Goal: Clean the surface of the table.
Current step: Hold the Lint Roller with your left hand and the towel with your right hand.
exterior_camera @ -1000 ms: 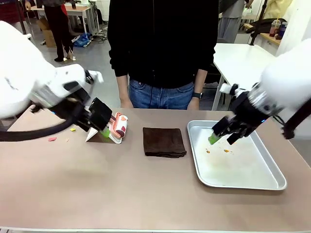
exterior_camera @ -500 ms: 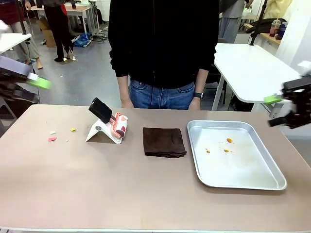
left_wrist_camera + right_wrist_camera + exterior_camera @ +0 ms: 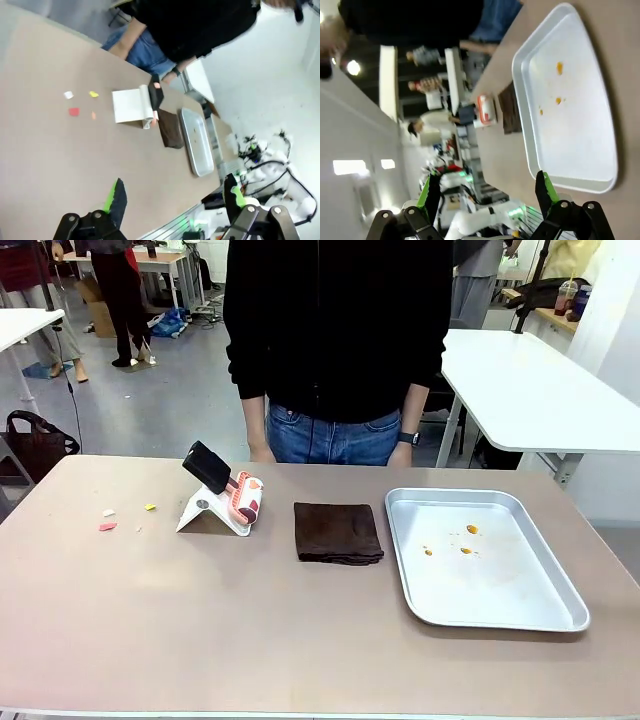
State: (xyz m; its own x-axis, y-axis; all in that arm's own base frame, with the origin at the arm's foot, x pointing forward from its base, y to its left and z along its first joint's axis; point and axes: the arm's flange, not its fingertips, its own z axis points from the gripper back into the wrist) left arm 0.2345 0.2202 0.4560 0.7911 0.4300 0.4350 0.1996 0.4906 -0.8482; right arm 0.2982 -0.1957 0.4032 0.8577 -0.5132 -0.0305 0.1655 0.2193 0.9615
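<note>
The tan-brown table (image 3: 200, 620) carries small pink, white and yellow scraps (image 3: 107, 525) near its left end. In the left wrist view my left gripper (image 3: 175, 197) hangs open high above the table (image 3: 50, 150), well back from the scraps (image 3: 73, 111). My right gripper (image 3: 486, 192) is open too, held in the air off the near end of the metal tray (image 3: 580, 135), with nothing between its fingers. Orange spots (image 3: 465, 550) lie in the tray (image 3: 500, 590).
A white stand with a pink, black-handled lint roller sits left of centre, and a folded dark brown cloth (image 3: 338, 532) lies in the middle. A person in black (image 3: 335, 350) stands at the far edge. White tables stand behind on the right.
Both arms have drawn back out of the front view, the left one going off to the left and the right one off to the right. Nothing on the table moved.
</note>
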